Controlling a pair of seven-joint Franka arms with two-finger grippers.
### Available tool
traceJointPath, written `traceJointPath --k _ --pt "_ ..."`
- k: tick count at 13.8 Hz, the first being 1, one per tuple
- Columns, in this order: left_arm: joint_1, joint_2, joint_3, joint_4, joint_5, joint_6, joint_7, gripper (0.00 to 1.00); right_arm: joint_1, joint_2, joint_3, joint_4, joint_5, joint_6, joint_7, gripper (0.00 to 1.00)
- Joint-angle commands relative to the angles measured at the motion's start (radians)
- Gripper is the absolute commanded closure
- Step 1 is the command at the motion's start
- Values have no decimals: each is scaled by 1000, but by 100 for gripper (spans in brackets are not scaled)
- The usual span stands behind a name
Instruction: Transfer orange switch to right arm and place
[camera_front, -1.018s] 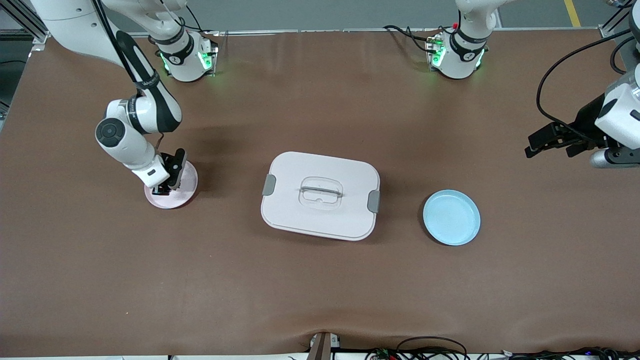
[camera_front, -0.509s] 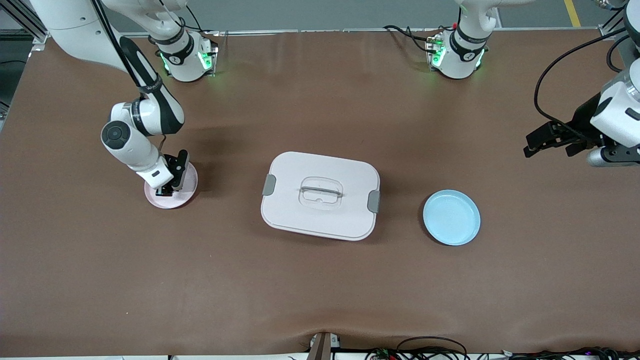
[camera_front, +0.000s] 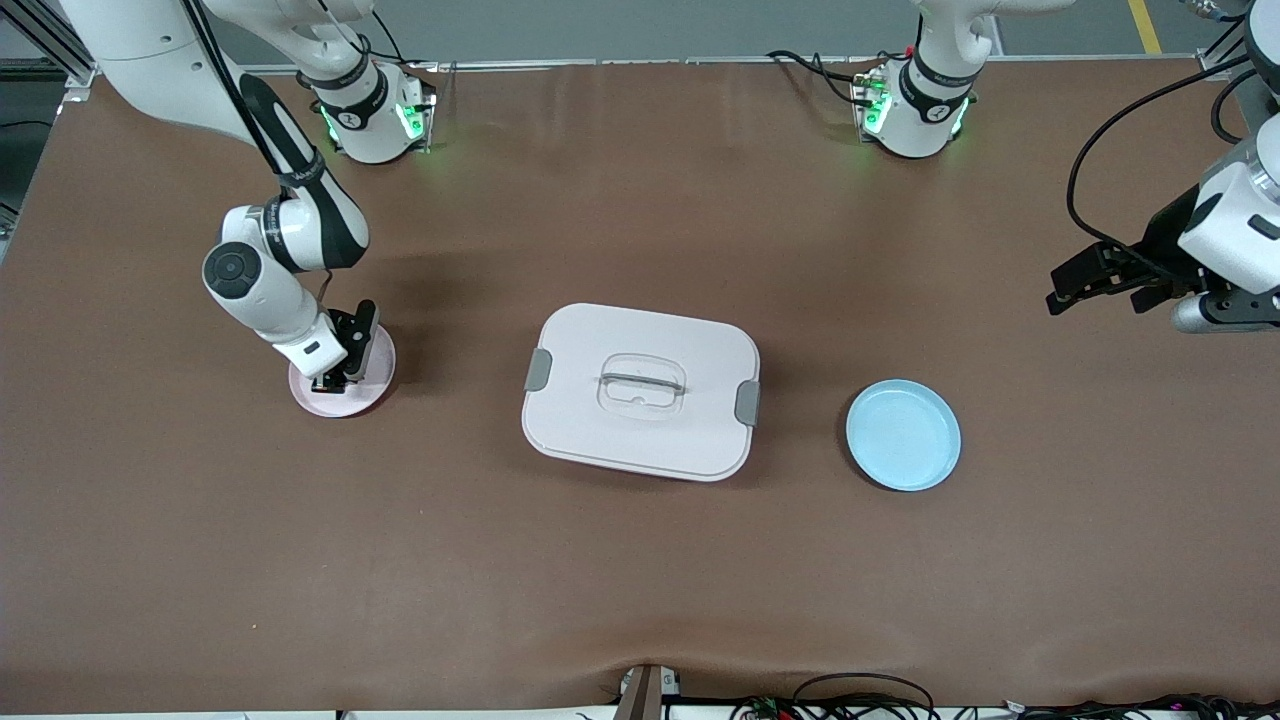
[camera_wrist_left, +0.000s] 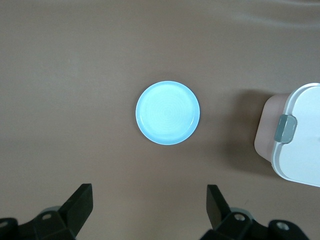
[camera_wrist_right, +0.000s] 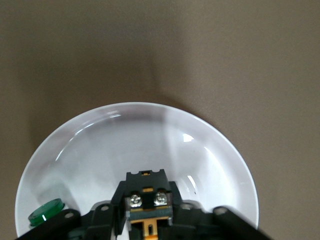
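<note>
Right end effector (camera_front: 327, 380) clamps the orange switch (camera_wrist_right: 146, 200) over the pink plate (camera_front: 370, 385); left end effector (camera_front: 1075, 292) spread, empty.

R gripper (camera_front: 335, 372) over pink plate (camera_front: 372, 384) (L gripper (camera_front: 1095, 283) waits).

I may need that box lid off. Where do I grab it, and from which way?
Take the bar handle in the middle of the lid, from straight above, one finger each side. It bridges a sunken pocket that leaves finger room. The left gripper, open and waiting at its end of the table, is free; the right gripper holds the switch over the pink plate.
</note>
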Motion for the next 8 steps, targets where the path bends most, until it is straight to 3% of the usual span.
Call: traceJointPath --k 1,5,8 --pt "-9 -24 6 0 16 6 14 0 -42 10 12 20 -19 0 9 0" --pt "67 -60 -75 3 14 6 9 0 -43 8 12 33 -18 -9 12 0" --pt "70 -80 -77 -4 14 0 5 0 -43 -4 14 66 -16 -81 14 0"
